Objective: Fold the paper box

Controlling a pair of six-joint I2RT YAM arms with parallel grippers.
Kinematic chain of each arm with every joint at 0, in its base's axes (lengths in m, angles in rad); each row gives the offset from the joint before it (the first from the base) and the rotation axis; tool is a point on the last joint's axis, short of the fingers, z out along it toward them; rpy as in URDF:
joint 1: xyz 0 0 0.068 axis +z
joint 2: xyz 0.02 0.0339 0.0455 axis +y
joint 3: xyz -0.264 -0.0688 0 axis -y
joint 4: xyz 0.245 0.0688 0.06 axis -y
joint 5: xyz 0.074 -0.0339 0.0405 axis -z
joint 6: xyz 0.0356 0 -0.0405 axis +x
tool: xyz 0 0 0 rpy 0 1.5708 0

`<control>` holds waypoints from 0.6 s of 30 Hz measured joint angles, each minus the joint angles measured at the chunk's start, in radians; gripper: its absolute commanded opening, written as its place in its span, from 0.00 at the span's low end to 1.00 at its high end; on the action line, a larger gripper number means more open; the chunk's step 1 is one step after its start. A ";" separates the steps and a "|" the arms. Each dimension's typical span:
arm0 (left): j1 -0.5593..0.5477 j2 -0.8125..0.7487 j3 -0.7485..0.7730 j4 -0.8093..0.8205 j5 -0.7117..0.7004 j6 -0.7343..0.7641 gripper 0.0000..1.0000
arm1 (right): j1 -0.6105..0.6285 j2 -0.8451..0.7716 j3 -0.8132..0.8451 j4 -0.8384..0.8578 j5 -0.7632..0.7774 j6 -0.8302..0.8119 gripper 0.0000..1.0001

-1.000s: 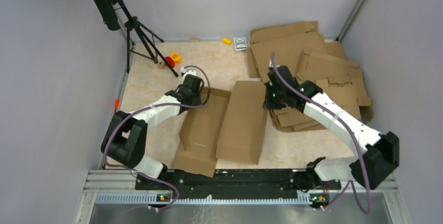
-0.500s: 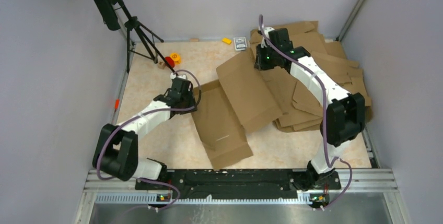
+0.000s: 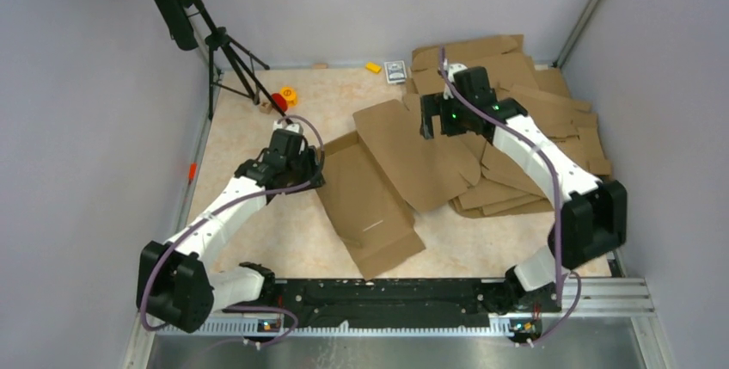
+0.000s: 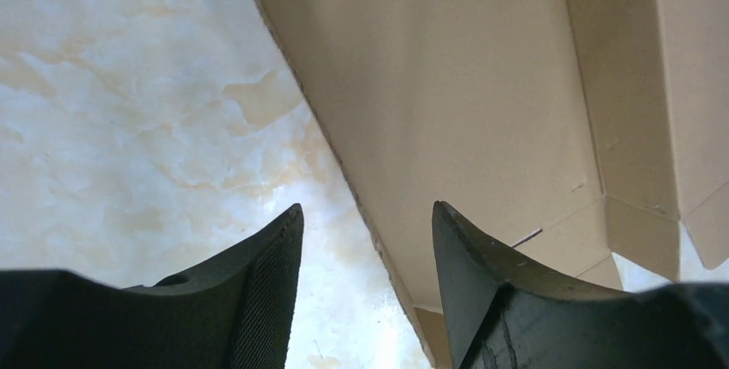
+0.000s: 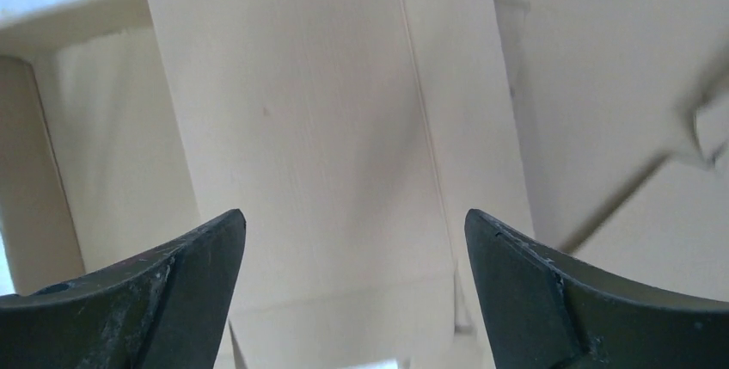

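The paper box (image 3: pixel 378 180), a large brown cardboard piece with creases and flaps, lies opened out across the middle of the table. My left gripper (image 3: pixel 311 177) is at its left edge. In the left wrist view that gripper (image 4: pixel 368 206) is open, and the box's edge (image 4: pixel 481 85) runs between the fingertips with a gap on each side. My right gripper (image 3: pixel 428 128) hovers over the box's far right panel. In the right wrist view its jaws (image 5: pixel 354 212) stand wide open above the cardboard (image 5: pixel 318 128) with nothing between them.
A loose pile of similar cardboard blanks (image 3: pixel 533 119) fills the back right corner, overlapping the box's right side. A black tripod (image 3: pixel 228 55) stands at the back left, with small red and orange toys (image 3: pixel 284 96) beside it. A yellow block (image 3: pixel 373 67) and a small card pack (image 3: pixel 395 71) lie by the back wall.
The box was swung round and opened out flatter. My right gripper went from shut on its panel to wide open and pulled back slightly. My left gripper widened at the left edge.
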 measured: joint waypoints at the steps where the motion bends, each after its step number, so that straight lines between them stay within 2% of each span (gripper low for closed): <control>1: 0.000 0.010 0.021 -0.019 -0.003 0.014 0.57 | 0.002 -0.055 -0.058 -0.004 0.010 0.013 0.97; 5: 0.000 0.093 0.172 -0.053 0.002 0.084 0.56 | 0.024 -0.240 -0.223 -0.002 0.016 0.066 0.97; 11: -0.006 0.226 0.330 0.030 0.002 0.251 0.58 | 0.104 -0.446 -0.420 0.016 -0.019 0.126 0.98; 12: -0.012 0.264 0.358 0.043 0.001 0.290 0.60 | 0.106 -0.474 -0.445 0.016 -0.023 0.133 0.98; 14: -0.024 0.343 0.408 0.061 0.001 0.367 0.79 | 0.106 -0.515 -0.473 0.003 -0.022 0.141 0.98; 16: -0.034 0.426 0.463 0.065 -0.007 0.460 0.89 | 0.106 -0.549 -0.479 -0.013 -0.022 0.144 0.98; 18: -0.040 0.512 0.526 0.056 -0.022 0.531 0.88 | 0.106 -0.586 -0.481 -0.019 -0.023 0.145 0.98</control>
